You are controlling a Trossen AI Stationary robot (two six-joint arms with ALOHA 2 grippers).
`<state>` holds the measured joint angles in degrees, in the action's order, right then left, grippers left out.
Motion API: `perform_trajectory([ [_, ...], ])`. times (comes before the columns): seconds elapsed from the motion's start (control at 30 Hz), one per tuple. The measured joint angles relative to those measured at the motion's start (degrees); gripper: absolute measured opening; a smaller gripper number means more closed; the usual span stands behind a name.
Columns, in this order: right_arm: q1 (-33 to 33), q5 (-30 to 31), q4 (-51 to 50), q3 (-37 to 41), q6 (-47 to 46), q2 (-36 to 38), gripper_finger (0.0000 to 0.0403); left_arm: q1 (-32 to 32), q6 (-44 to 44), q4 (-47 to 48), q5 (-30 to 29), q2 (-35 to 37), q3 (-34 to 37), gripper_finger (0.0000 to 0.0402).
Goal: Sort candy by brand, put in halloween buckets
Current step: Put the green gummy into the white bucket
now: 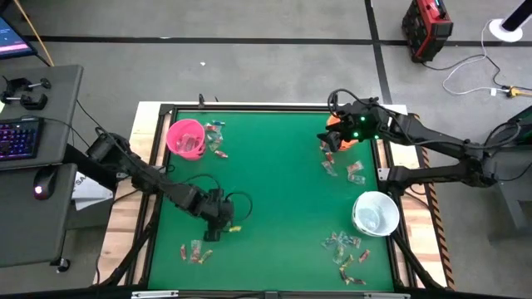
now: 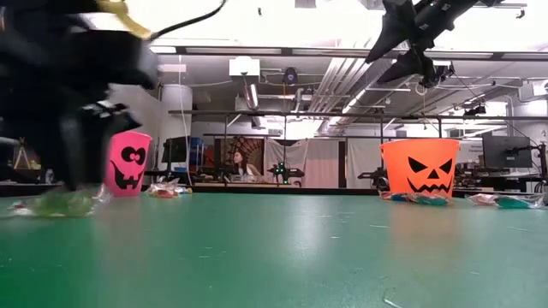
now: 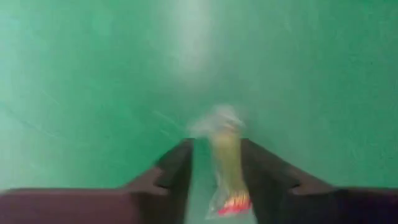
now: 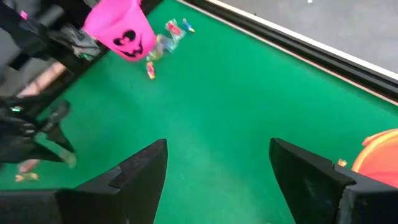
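My left gripper [image 1: 223, 221] is low over the green table near its front left, open by a narrow gap. A small candy in a clear yellowish wrapper with a red end [image 3: 225, 163] lies between its fingers; it also shows in the low view [image 2: 60, 203]. My right gripper [image 1: 331, 139] is wide open and empty [image 4: 217, 155], high above the orange bucket [image 2: 419, 167] at the far right. The pink bucket [image 1: 185, 137] stands at the far left and the white bucket [image 1: 374, 213] at the right. Loose candies lie in several clusters on the table. My left gripper has the candy between its two fingers, which lie along the candy. The wrapper lies close to one finger [image 3: 261, 168], and green table shows between it and the other finger. I cannot tell whether the fingers touch it.
Candy clusters lie beside the pink bucket [image 1: 218, 137], below the orange bucket [image 1: 342, 169], at the front right [image 1: 345, 249] and at the front left [image 1: 195, 251]. The middle of the table [image 1: 274, 183] is bare. A dark frame borders the table.
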<state>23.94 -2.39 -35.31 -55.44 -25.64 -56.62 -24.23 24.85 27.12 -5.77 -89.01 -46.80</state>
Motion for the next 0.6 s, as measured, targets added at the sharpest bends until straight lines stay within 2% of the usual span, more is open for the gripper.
perform_trajectory([
  [0.07,0.0,-0.59,0.8,0.0,-1.08,1.3,0.0275,3.62,-2.35,-0.14,0.61,0.0,-1.46,0.0034],
  [0.1,0.0,-0.68,1.26,0.0,-1.49,1.97,0.0275,5.58,-3.74,-0.14,0.82,0.0,-2.32,0.0018],
  [0.27,0.0,-0.68,3.78,0.0,-3.94,5.79,0.0275,14.57,-15.21,-2.97,1.27,0.02,-7.16,0.0005],
  [0.4,0.02,-1.04,3.81,0.0,-4.56,8.14,0.0275,19.76,-21.54,-5.58,6.65,0.03,-10.74,0.0005],
  [0.5,0.01,-2.81,3.34,0.0,-4.58,8.92,0.0275,21.58,-21.18,-4.09,9.88,0.04,-12.29,0.0002],
  [0.6,0.0,-4.26,2.82,0.0,-4.45,8.59,0.0275,21.59,-15.11,-0.56,12.76,0.04,-12.45,0.0001],
])
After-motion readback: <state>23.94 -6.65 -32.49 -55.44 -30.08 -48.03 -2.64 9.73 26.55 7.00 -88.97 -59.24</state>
